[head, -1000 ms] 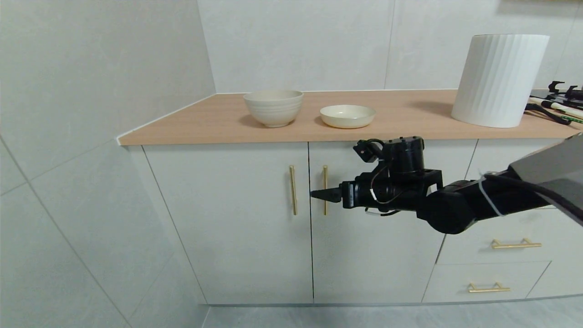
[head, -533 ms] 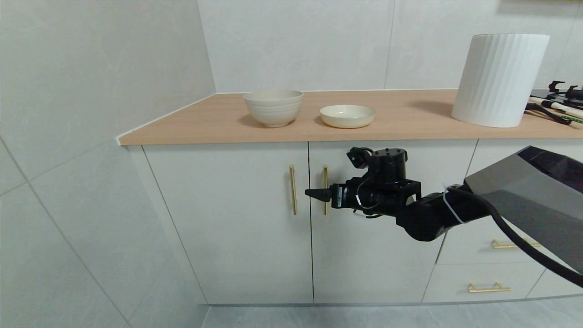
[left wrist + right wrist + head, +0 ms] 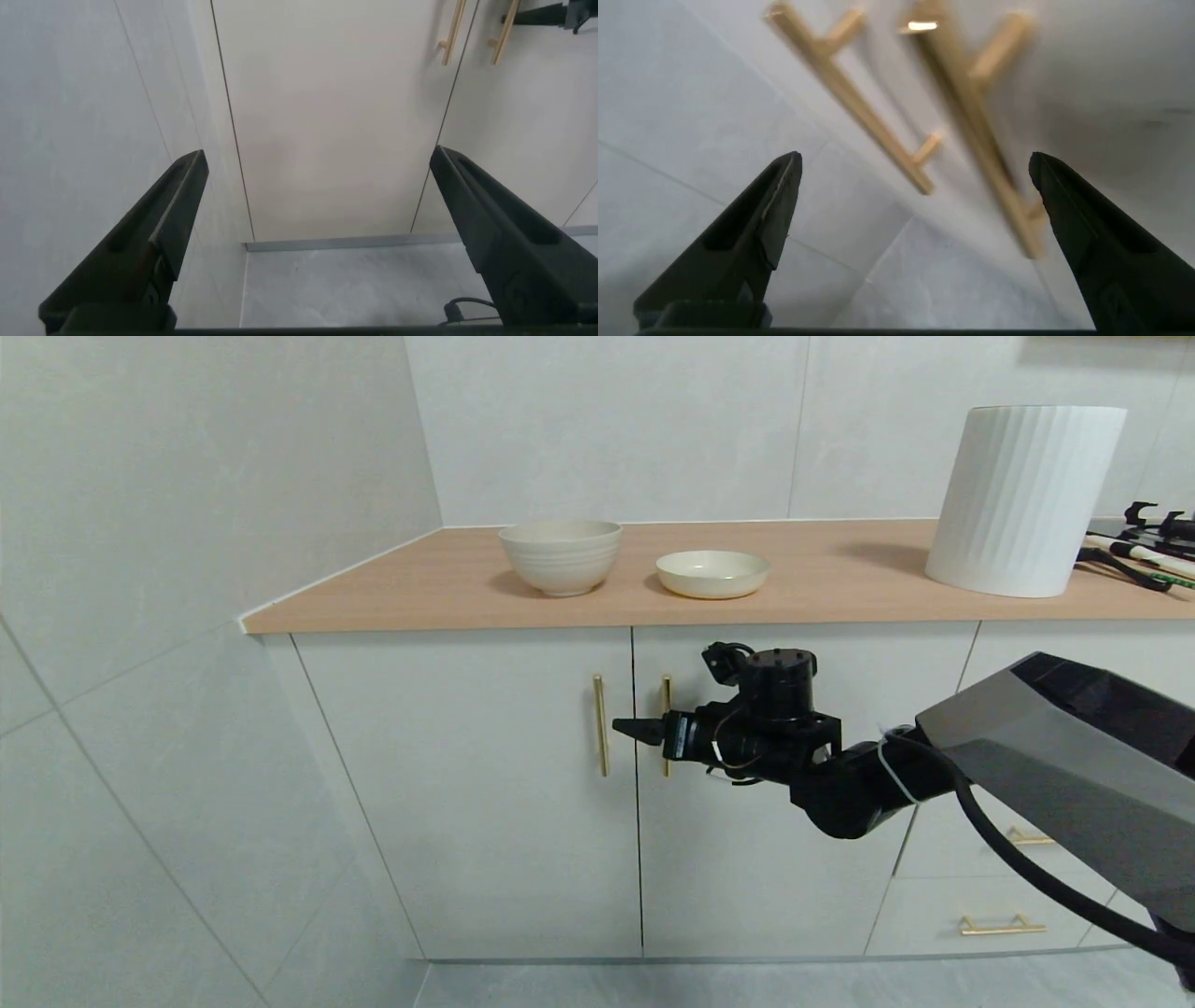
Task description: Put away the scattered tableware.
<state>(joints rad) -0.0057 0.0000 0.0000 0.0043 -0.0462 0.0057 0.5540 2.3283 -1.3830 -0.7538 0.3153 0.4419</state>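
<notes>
The right gripper (image 3: 627, 728) hangs with its jaws spread and empty in front of the cupboard doors (image 3: 467, 784). Its tip is between the two brass handles, the left door's handle (image 3: 600, 725) just at its 9 o'clock and the right door's handle (image 3: 666, 695) just at its 3 o'clock. Both handles stand upright, long axis 12 to 6. The tableware sits on the counter (image 3: 420, 588) above, the bowl (image 3: 560, 556) at about 11 o'clock from the gripper and the shallow dish (image 3: 712, 573) at 1 o'clock. The left gripper (image 3: 318, 168), also spread and empty, faces the foot of the cupboard doors, so the right arm is the likelier one to pull a door. No label or writing is readable
</notes>
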